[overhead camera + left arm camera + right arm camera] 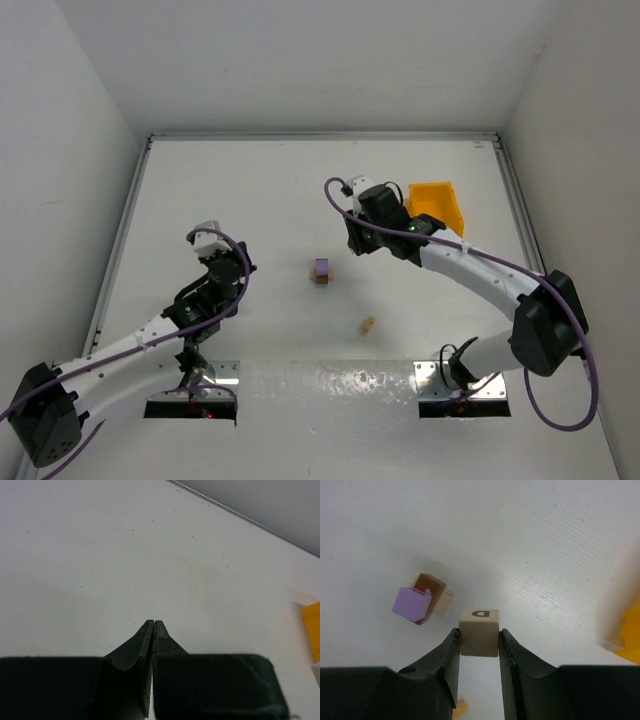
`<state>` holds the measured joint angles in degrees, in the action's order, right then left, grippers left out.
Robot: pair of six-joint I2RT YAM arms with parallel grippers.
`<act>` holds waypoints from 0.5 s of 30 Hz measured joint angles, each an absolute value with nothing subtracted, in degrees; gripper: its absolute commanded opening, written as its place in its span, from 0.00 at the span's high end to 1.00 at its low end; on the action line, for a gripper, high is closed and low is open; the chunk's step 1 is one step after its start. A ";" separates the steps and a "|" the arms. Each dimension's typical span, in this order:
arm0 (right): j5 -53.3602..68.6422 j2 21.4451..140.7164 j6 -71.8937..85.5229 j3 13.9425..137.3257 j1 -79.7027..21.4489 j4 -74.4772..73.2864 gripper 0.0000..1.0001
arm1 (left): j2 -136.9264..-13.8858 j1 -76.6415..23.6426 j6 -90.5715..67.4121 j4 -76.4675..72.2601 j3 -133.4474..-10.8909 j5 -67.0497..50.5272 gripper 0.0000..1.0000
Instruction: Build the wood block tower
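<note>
The wood block tower (321,270) stands mid-table: a purple cube (411,604) on a dark brown cube (433,583), with a pale tan cube (445,601) against them. My right gripper (479,632) is shut on another pale tan cube (479,630) with a dark letter on its top face, held off the table to the right of the stack. In the top view this gripper (355,240) hangs just right of the tower and hides its cube. My left gripper (153,623) is shut on nothing, over bare table at the left (203,238).
A yellow plastic bin (437,205) sits at the back right, behind the right arm; its corner shows in the right wrist view (630,635) and the left wrist view (312,630). A loose tan block (368,324) lies nearer the arm bases.
</note>
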<state>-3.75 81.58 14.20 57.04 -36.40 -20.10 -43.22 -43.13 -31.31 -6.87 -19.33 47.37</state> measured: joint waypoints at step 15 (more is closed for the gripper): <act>-22.09 86.94 34.52 62.61 -51.99 -23.20 0.72 | -38.00 -43.13 -31.77 -7.66 -18.96 44.62 1.00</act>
<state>-22.09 86.94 34.52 62.61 -51.99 -23.20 -38.00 -43.13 -31.77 -7.66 -18.96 44.62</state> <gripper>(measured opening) 0.315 0.003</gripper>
